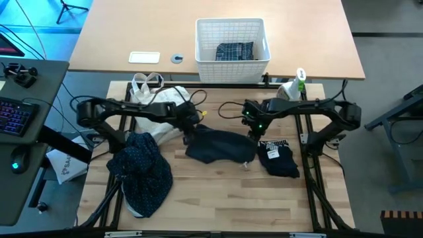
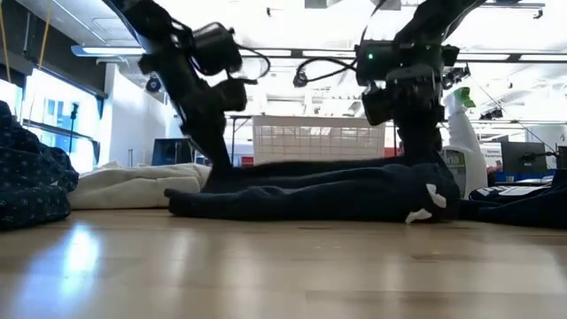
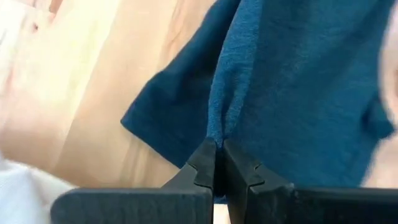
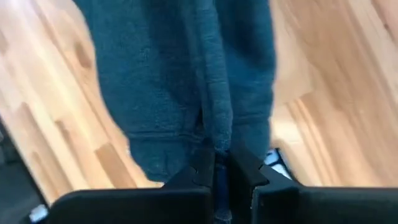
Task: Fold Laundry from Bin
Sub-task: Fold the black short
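High view shows the plain dark navy piece (image 1: 221, 147) spread across the middle of the wooden table (image 1: 218, 205), with the left gripper (image 1: 190, 129) at its left edge and the right gripper (image 1: 253, 131) at its right edge. Each wrist view shows that arm's fingers closed tight on a pinched ridge of the navy cloth (image 3: 292, 93) (the fabric rises straight out of the closed tips). The dotted navy shirt (image 1: 141, 170) lies bunched at the table's left, beside the cream-white cloth bag (image 1: 158, 99). A small folded dark garment (image 1: 277, 158) sits just right of the navy piece; its pattern is hard to make out. The white bin (image 1: 231, 41) stands on the far desk with the plaid shirt (image 1: 234, 51) inside. A spray bottle (image 1: 293, 86) stands near the right arm.
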